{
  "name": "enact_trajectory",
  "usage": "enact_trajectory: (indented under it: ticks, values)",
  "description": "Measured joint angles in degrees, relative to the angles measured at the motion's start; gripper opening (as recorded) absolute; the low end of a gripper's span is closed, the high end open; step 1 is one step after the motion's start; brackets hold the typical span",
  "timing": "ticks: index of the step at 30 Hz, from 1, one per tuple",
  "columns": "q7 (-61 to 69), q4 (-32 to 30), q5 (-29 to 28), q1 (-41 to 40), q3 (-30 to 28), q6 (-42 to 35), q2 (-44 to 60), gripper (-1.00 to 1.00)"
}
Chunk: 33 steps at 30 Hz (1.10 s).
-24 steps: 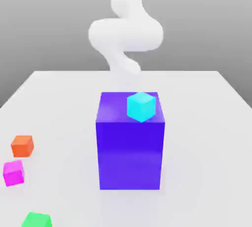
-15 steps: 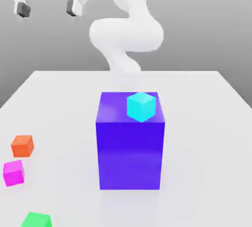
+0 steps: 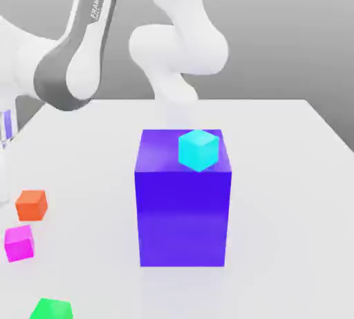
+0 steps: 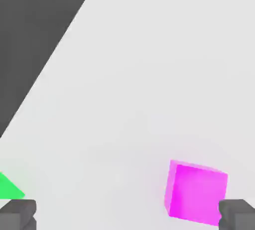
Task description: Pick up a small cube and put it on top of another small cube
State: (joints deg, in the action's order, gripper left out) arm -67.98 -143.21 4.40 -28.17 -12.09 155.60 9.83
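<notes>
Three small cubes lie on the white table at the exterior view's left: orange (image 3: 31, 204), magenta (image 3: 19, 243) and green (image 3: 52, 308). A cyan small cube (image 3: 198, 149) rests on top of a tall blue-violet block (image 3: 183, 207) in the middle. My arm (image 3: 76, 48) bends down toward the left edge, near the magenta cube. In the hand view my gripper (image 4: 127, 216) is open, with bare table between its dark fingertips (image 4: 236, 216). The magenta cube (image 4: 195, 191) lies just ahead of one fingertip. A corner of the green cube (image 4: 9, 188) lies near the other.
The white table (image 3: 290, 172) stretches wide to the exterior view's right and behind the tall block. Its edge (image 4: 55, 59) runs past the gripper in the hand view, with dark floor beyond.
The arm has swung down to the exterior view's left. The gripper has dropped from high up to low over the left cubes. No cube has moved.
</notes>
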Motion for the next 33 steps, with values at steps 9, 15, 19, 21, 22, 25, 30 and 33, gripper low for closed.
enact_trajectory:
  ticks: [9, 15, 19, 21, 22, 25, 30, 33]
  values:
    - [3.7, 1.5, 7.3, -5.7, 4.7, 9.5, 14.0, -1.00]
    - [3.2, 1.2, 6.7, -5.4, 4.3, 8.6, 12.8, -1.00]
    - [0.2, -0.3, 2.8, -3.8, 2.0, 2.7, 5.3, -1.00]
    - [-3.4, 2.4, 1.4, -1.0, 2.6, -0.5, 4.7, -1.00]
    - [-5.4, 4.2, 1.0, 0.9, 3.0, -2.1, 4.9, -1.00]
    - [-12.0, 10.2, -0.5, 6.0, 5.1, -6.9, 6.1, -1.00]
    - [-18.6, 17.0, -1.4, 11.3, 7.7, -8.3, 11.2, -1.00]
    - [-18.5, 17.5, -1.0, 11.3, 8.1, -5.3, 14.8, 1.00]
